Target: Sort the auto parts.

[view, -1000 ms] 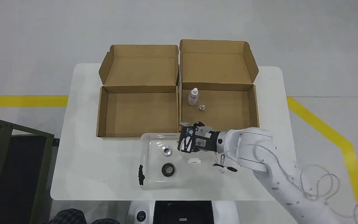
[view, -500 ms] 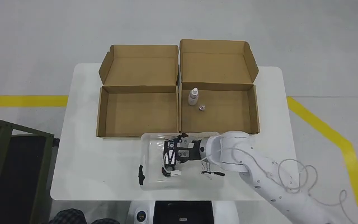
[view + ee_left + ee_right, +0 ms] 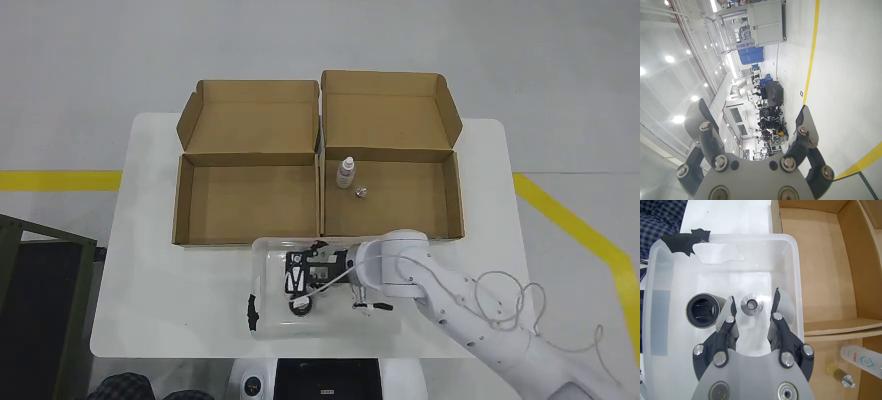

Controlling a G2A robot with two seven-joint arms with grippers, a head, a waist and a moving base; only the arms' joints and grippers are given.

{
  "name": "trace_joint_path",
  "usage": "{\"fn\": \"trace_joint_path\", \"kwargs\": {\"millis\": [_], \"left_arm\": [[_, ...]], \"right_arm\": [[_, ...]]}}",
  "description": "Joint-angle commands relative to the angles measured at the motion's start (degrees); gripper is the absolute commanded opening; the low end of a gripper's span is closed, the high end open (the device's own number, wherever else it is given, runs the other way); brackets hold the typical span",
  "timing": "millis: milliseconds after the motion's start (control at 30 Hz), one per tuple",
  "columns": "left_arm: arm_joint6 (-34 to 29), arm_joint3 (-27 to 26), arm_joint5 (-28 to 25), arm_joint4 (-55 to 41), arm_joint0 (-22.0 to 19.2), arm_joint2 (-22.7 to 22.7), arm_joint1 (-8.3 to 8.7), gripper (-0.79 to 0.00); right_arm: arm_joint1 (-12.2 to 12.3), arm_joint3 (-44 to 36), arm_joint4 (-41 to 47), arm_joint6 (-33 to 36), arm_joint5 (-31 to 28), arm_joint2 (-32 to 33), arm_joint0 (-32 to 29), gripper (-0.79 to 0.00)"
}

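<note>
My right gripper (image 3: 754, 300) is open, above the clear plastic bin (image 3: 795, 275), its fingers pointing toward a small silver cone-shaped bushing (image 3: 752, 307) without touching it. A cylindrical bearing (image 3: 701, 310) with a black core lies just beside the bushing. In the top view the right gripper (image 3: 297, 277) is over the bin (image 3: 262, 262), with the bearing (image 3: 300, 304) right in front of it. My left gripper (image 3: 753, 106) is open, holds nothing and points out into the room.
Two open cardboard boxes stand behind the bin. The left box (image 3: 250, 200) holds nothing. The right box (image 3: 410, 195) holds a small white bottle (image 3: 346, 173) and a small silver part (image 3: 362, 191). Black tape (image 3: 251, 312) sticks to the bin's left rim.
My right arm has swung left from the bin's right end and come lower over it. Its open fingers now point toward the silver bushing.
</note>
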Motion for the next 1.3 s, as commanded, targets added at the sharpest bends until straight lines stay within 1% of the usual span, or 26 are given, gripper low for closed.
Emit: {"fn": "trace_joint_path", "kwargs": {"millis": [0, 767, 900, 1000, 1033, 1100, 1233, 1267], "left_arm": [[0.0, 0.0, 0.0, 0.0, 0.0, 0.0, 0.0, 0.0], [0.0, 0.0, 0.0, 0.0, 0.0, 0.0, 0.0, 0.0], [0.0, 0.0, 0.0, 0.0, 0.0, 0.0, 0.0, 0.0], [0.0, 0.0, 0.0, 0.0, 0.0, 0.0, 0.0, 0.0], [0.0, 0.0, 0.0, 0.0, 0.0, 0.0, 0.0, 0.0], [0.0, 0.0, 0.0, 0.0, 0.0, 0.0, 0.0, 0.0], [0.0, 0.0, 0.0, 0.0, 0.0, 0.0, 0.0, 0.0], [0.0, 0.0, 0.0, 0.0, 0.0, 0.0, 0.0, 0.0]], "right_arm": [[-0.2, 0.9, 0.2, 0.0, -0.1, -0.3, 0.4, -0.422], [-2.8, 8.7, 1.6, 0.4, -0.5, -3.8, 3.6, -0.413], [-3.2, 9.7, 1.8, 0.2, -0.8, -4.3, 4.0, -0.419], [-3.5, 10.4, 2.0, 0.2, -1.0, -4.6, 4.3, -0.443], [-3.6, 10.6, 2.1, 0.2, -1.1, -4.6, 4.4, -0.459], [-3.7, 10.9, 2.2, 0.4, -1.2, -4.7, 4.6, -0.539], [-3.8, 10.8, 2.4, 0.6, -1.5, -4.6, 4.5, -0.785], [-3.8, 10.5, 2.5, 0.6, -1.7, -4.5, 4.4, -0.785]]}}
